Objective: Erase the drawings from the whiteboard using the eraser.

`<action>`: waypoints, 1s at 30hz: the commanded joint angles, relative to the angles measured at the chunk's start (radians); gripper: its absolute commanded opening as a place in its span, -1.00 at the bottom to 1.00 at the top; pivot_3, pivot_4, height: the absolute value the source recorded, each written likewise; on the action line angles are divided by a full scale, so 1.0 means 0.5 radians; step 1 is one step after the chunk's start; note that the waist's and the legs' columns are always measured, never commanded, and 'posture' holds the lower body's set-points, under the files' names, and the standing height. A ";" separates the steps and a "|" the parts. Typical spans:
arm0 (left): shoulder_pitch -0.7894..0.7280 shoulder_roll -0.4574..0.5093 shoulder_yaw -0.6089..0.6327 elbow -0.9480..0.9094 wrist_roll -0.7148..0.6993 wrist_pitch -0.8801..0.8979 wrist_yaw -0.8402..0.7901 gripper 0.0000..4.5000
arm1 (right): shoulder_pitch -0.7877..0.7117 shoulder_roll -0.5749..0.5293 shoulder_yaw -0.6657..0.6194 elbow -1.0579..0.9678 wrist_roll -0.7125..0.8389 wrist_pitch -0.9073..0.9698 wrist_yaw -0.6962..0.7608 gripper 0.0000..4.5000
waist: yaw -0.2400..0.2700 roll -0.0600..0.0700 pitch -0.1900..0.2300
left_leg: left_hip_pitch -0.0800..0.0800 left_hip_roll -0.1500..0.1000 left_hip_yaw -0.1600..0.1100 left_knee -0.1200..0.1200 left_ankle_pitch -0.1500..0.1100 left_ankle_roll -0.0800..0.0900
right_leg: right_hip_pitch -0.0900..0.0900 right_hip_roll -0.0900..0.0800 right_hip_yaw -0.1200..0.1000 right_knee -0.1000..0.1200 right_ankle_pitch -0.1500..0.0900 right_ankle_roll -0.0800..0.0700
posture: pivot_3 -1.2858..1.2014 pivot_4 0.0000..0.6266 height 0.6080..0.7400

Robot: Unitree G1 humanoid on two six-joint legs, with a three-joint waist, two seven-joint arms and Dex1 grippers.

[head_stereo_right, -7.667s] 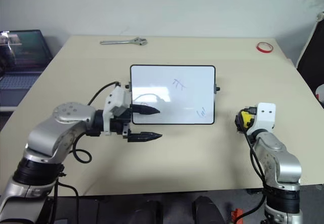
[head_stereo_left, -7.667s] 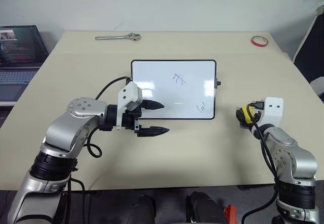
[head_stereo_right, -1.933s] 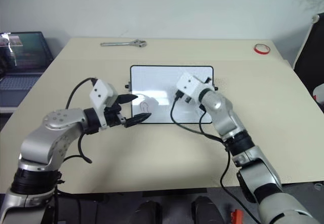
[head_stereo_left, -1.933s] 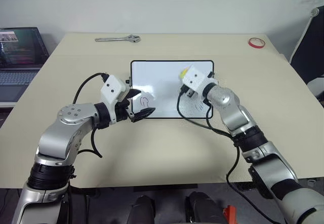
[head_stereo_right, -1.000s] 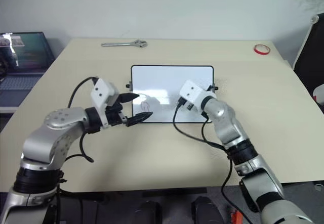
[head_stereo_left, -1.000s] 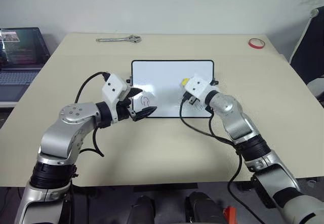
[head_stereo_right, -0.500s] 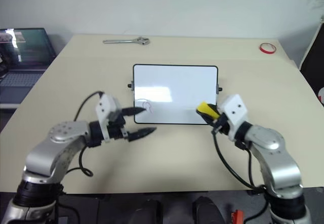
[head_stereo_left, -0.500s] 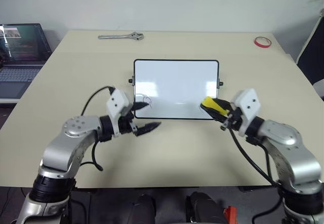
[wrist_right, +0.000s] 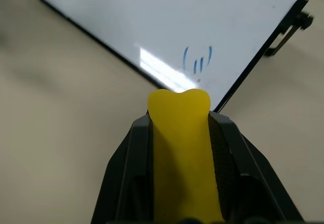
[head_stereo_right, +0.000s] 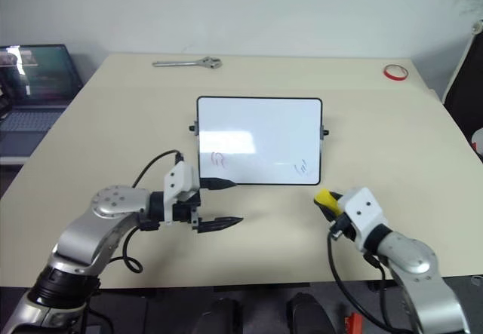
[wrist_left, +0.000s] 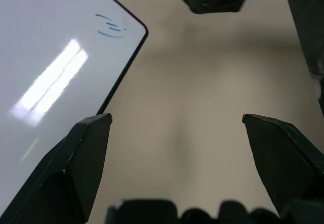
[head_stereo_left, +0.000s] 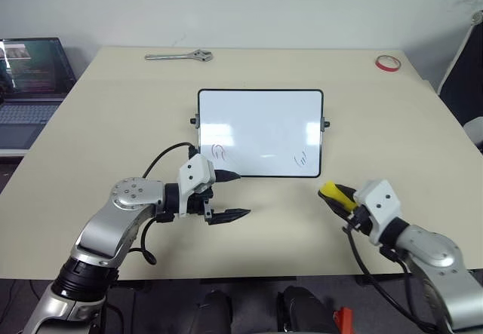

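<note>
So my right gripper (head_stereo_right: pixel 326 199) squeezes the yellow eraser (head_stereo_left: pixel 333 194), just off the whiteboard (head_stereo_left: pixel 260 130). Two drawings are left: the red one (head_stereo_left: pixel 219 151) and the blue one (head_stereo_left: pixel 299 160). My left gripper (head_stereo_left: pixel 230 194) is open.

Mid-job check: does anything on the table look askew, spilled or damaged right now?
Nothing stands out. The whiteboard stands upright and square, two drawings left on it. The eraser sits pinched in the right tool; the wrench and red tape ring rest undisturbed at the far edge.
</note>
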 commanded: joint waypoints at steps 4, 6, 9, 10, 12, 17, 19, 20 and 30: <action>-0.098 0.003 -0.027 -0.033 0.025 -0.009 -0.056 1.00 | -0.383 0.140 0.217 0.323 -0.327 -0.203 -0.282 -0.50 | -0.002 0.000 0.000 | -0.002 0.000 -0.001 0.000 0.000 0.000 | -0.001 0.000 0.000 0.000 0.001 -0.003 | 0.03 -0.52 1.00; -0.119 0.005 -0.036 -0.057 0.021 0.016 -0.056 1.00 | -0.501 0.167 0.269 0.454 -0.426 -0.196 -0.346 -0.50 | -0.002 0.000 0.000 | -0.003 0.000 -0.002 0.000 0.000 0.000 | -0.001 0.000 0.000 0.000 0.001 -0.003 | 0.03 -0.52 1.00; -0.143 0.014 -0.039 -0.093 0.015 0.051 -0.055 1.00 | -0.632 0.180 0.322 0.597 -0.530 -0.115 -0.390 -0.50 | 0.000 0.000 0.000 | -0.005 0.000 -0.001 0.000 0.000 0.000 | -0.002 -0.001 0.000 -0.001 0.001 -0.002 | 0.03 -0.52 1.00; -0.152 0.018 -0.032 -0.101 0.008 0.068 -0.053 1.00 | -0.647 0.177 0.342 0.616 -0.543 -0.060 -0.367 -0.50 | 0.000 0.000 0.000 | -0.005 0.001 -0.002 0.000 0.000 0.000 | -0.002 -0.001 0.000 -0.001 0.001 -0.002 | 0.03 -0.52 1.00; -0.163 0.027 -0.020 -0.111 0.001 0.092 -0.053 1.00 | -0.637 0.150 0.406 0.608 -0.551 0.031 -0.278 -0.50 | 0.004 0.000 0.000 | -0.005 0.001 -0.003 0.000 0.000 0.000 | -0.002 -0.001 0.000 0.000 0.001 -0.002 | 0.03 -0.52 1.00; -0.132 0.050 0.001 -0.094 0.004 0.104 -0.054 1.00 | -0.573 0.071 0.573 0.491 -0.544 0.117 -0.053 -0.50 | 0.002 0.000 0.000 | -0.004 0.001 -0.004 0.000 0.000 0.000 | -0.001 -0.001 -0.001 0.000 0.001 -0.002 | 0.03 -0.52 1.00; -0.107 0.053 0.004 -0.081 0.012 0.082 -0.057 1.00 | -0.574 0.068 0.580 0.488 -0.572 0.137 -0.062 -0.50 | -0.003 0.000 0.000 | -0.003 0.001 -0.003 0.001 0.000 0.000 | -0.001 -0.001 -0.001 0.002 0.001 -0.002 | 0.03 -0.52 1.00; -0.094 0.054 0.006 -0.072 0.017 0.066 -0.058 1.00 | -0.588 0.080 0.560 0.508 -0.602 0.145 -0.109 -0.50 | -0.006 0.000 0.000 | -0.003 0.001 -0.003 0.002 0.000 0.000 | -0.001 -0.001 0.000 0.002 0.001 -0.003 | 0.03 -0.52 1.00; -0.019 0.035 -0.005 -0.016 0.069 -0.045 -0.063 1.00 | -0.708 0.132 0.524 0.651 -0.758 0.227 -0.271 -0.50 | -0.004 0.000 0.000 | -0.004 0.001 -0.004 0.005 0.000 0.000 | 0.000 -0.001 -0.001 0.003 0.001 -0.003 | 0.03 -0.52 1.00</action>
